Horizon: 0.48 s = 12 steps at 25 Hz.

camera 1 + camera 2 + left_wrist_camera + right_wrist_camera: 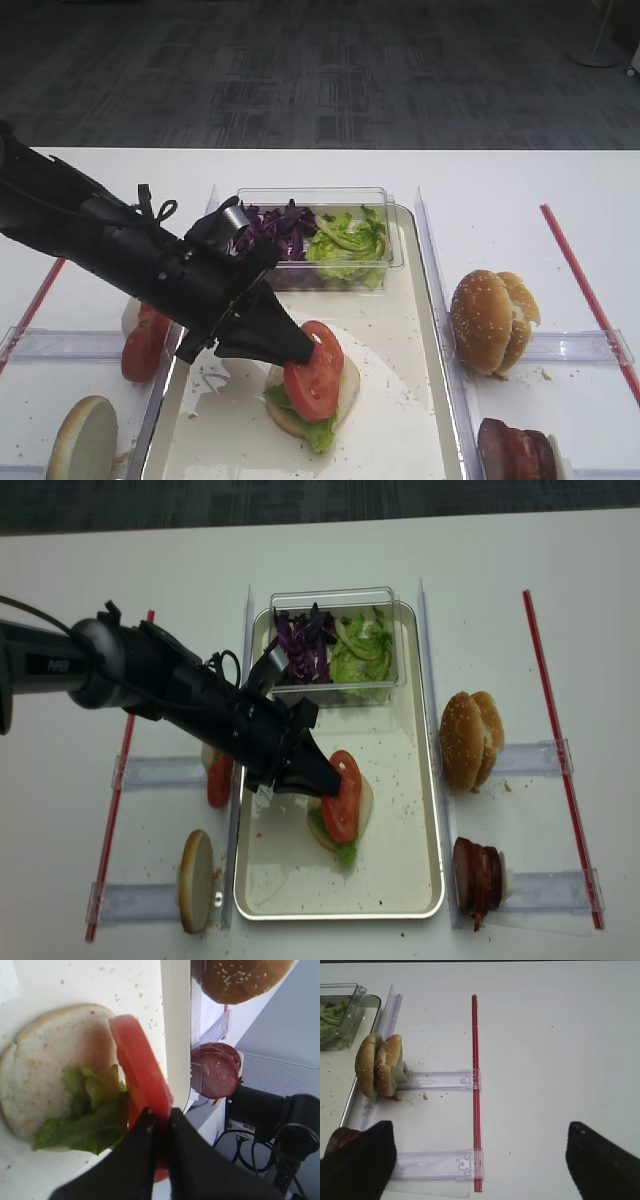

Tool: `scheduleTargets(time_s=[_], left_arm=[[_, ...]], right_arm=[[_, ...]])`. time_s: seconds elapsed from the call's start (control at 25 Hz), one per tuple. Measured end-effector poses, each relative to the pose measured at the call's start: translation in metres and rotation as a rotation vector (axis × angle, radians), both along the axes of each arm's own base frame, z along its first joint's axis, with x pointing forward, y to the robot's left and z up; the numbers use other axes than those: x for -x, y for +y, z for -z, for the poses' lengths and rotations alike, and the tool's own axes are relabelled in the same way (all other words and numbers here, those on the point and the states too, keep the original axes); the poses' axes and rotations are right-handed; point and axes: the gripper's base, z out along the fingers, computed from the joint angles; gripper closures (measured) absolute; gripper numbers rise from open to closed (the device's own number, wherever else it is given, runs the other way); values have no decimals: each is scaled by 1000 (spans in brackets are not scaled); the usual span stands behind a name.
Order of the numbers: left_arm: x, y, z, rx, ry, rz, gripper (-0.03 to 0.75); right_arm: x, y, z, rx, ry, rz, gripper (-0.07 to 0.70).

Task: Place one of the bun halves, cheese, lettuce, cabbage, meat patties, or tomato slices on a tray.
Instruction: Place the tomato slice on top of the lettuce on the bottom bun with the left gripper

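My left gripper [305,350] [161,1120] [325,777] is shut on the edge of a red tomato slice [315,370] [140,1072] [342,795]. The slice stands tilted against a pale bun bottom [349,377] [45,1075] topped with a lettuce leaf [318,432] [85,1120]. That bun lies in the middle of the pale metal tray [400,420] [400,860]. In the right wrist view my right gripper [480,1160] is open above the table, nothing between its fingers. It does not show in either high view.
A clear tub at the tray's far end holds purple cabbage [275,230] and lettuce [345,240]. Sesame bun tops [490,320] [380,1065] and meat patties [515,450] [475,873] stand right of the tray. More tomato slices [145,340] and a bun half [82,440] are on its left.
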Motion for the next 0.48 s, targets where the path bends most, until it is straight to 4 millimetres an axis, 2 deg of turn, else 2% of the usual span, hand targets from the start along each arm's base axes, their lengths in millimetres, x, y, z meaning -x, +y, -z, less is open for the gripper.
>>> scheduleTargets(time_s=[0.24,0.48], left_arm=[[-1,-1,1,18,-7,-10,692],[-3,-2,22,12,59,-30,692]], right_arm=[[0,0,0,0,0,0,-66],[0,0,0,0,0,0,-66]])
